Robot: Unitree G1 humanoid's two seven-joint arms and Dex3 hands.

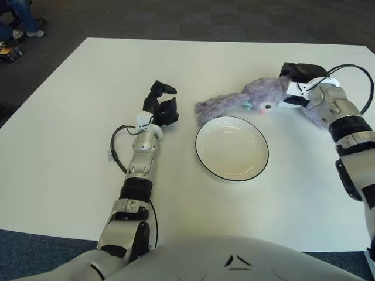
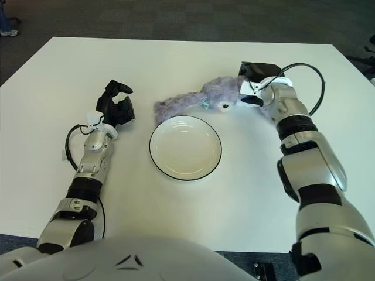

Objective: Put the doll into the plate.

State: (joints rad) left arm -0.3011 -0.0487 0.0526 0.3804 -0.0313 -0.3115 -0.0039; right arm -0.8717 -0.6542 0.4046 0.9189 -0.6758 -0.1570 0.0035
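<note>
A fluffy purple doll (image 1: pixel 246 96) with long ears stretches just behind the white plate (image 1: pixel 232 148), its ear end near the plate's far left rim. My right hand (image 1: pixel 297 85) is shut on the doll's right end, beyond the plate's far right side. The doll's body looks slightly raised off the table on that side. The plate, black-rimmed, holds nothing. My left hand (image 1: pixel 162 105) shows to the left of the plate, fingers curled and holding nothing.
The white table (image 1: pixel 70 134) reaches to dark carpet at the back. A black cable loops beside my left forearm (image 1: pixel 117 146), another over my right wrist (image 1: pixel 357 76). A seated person's legs (image 1: pixel 17 20) show at the far left corner.
</note>
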